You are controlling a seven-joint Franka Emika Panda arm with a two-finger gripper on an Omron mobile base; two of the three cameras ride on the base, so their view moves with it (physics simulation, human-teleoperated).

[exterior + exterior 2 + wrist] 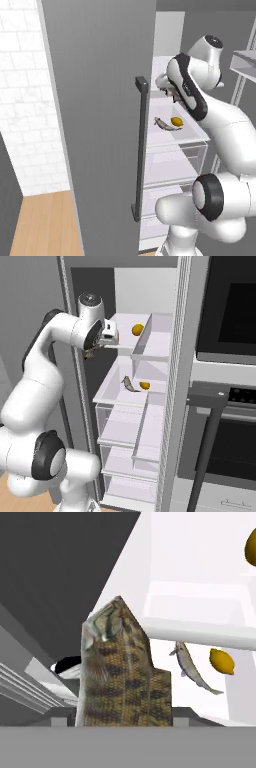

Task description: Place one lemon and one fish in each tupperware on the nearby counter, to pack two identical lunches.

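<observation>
My gripper (93, 351) sits at the left edge of the open fridge (150, 401), level with the upper shelf (125, 336). In the hand view a mottled brown fish (122, 672) rises from the bottom edge where my fingertips show on either side of it, so it appears to lie between my jaws; whether they press on it I cannot tell.

Left base view: my arm crosses in front of the fridge interior. The grey fridge door (100, 125) with its dark bar handle (140, 150) covers the left half of the scene. A brown shape shows at my hand (169, 91), too small to read clearly. On the middle shelf (192, 131) lie a slim silver fish (164, 124) and a lemon (176, 121), just beside each other.

Right base view: this side shows the whole fridge column, with clear drawers (125, 428) below the middle shelf. A second lemon (137, 330) rests on the upper shelf, well apart from my hand. To the right of the fridge stand built-in ovens (225, 356) with a dark handle bar (210, 431).

Hand view: the brown fish fills the near centre, standing upright in the frame. Beyond it, the silver fish and the lemon lie on the middle shelf, and the second lemon is cut by the upper right edge of the frame. The scale pattern of the brown fish is plain here.
</observation>
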